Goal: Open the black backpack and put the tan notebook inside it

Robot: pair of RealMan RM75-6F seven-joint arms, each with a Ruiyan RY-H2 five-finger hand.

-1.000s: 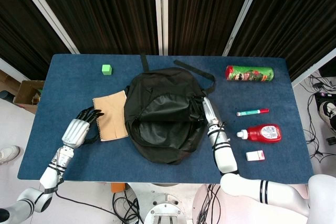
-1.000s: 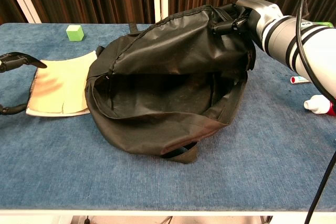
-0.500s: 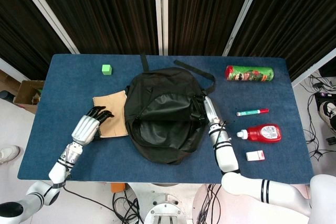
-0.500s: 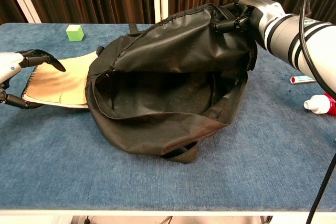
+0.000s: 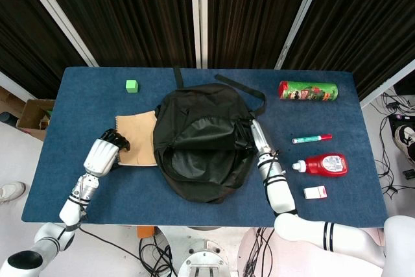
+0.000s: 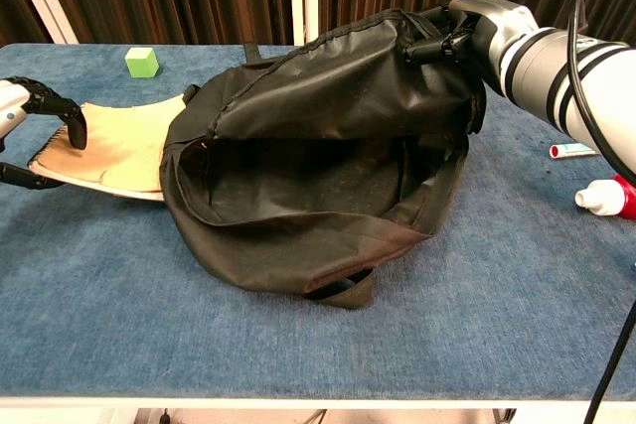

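Observation:
The black backpack [image 5: 201,144] [image 6: 328,156] lies in the middle of the table with its mouth gaping open toward me. My right hand [image 5: 257,139] [image 6: 475,25] grips the upper edge of the opening and holds it up. The tan notebook [image 5: 138,146] [image 6: 114,151] lies just left of the backpack. My left hand [image 5: 107,152] [image 6: 35,126] pinches its near left edge, fingers over the top and thumb under, and that edge is lifted off the table.
A green cube [image 5: 131,85] [image 6: 142,62] sits at the far left. Right of the backpack are a green chip can [image 5: 308,90], a teal-and-red marker [image 5: 312,138], a red bottle [image 5: 322,164] and a small red-and-white box [image 5: 315,192].
My left hand has closed on the notebook's left edge and raised it off the table. The right hand stays where it was, holding the backpack open.

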